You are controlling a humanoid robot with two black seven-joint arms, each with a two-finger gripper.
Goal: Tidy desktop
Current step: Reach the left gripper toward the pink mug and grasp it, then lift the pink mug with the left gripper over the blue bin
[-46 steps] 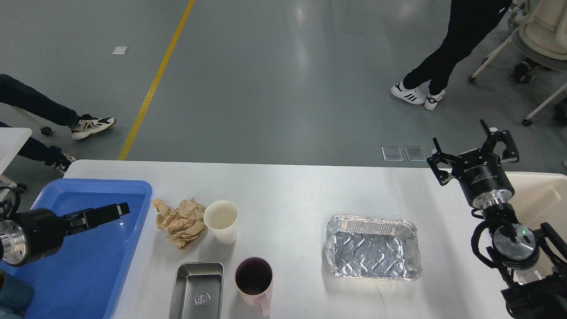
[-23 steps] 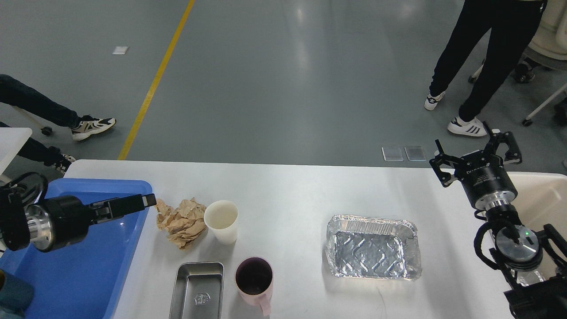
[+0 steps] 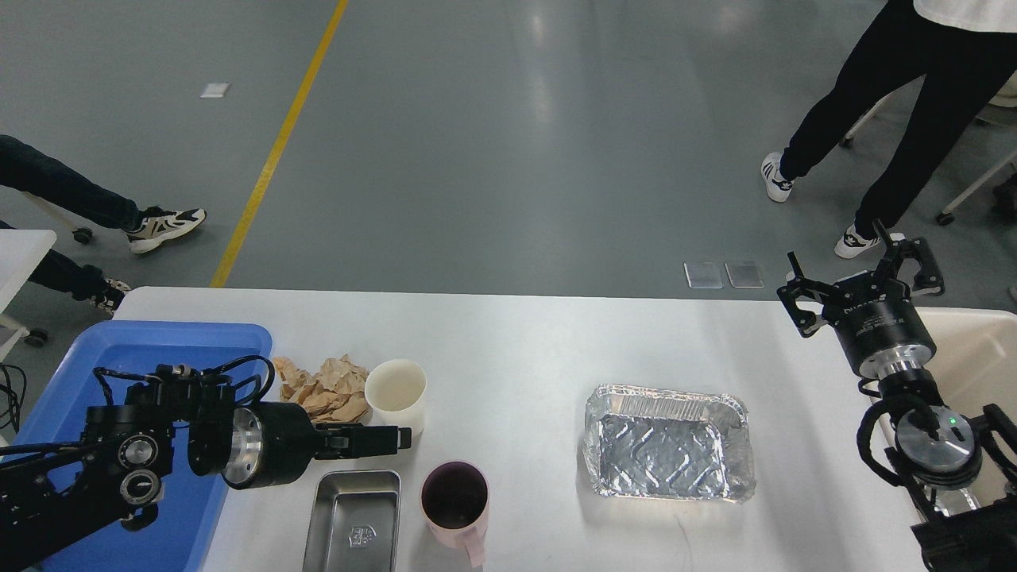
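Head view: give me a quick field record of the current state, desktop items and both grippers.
desktop: white, holds all loose items
left gripper: raised, in front of the paper cup; open or shut cannot be told
right gripper: open, empty, raised at the far right
crumpled brown paper: left of the paper cup
steel tray: near edge, empty
pink mug: right of the steel tray
foil tray: centre-right, empty
blue tray: far left

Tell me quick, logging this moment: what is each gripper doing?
Left gripper: seen side-on by the white paper cup, open or shut cannot be told.
Right gripper: open, empty.
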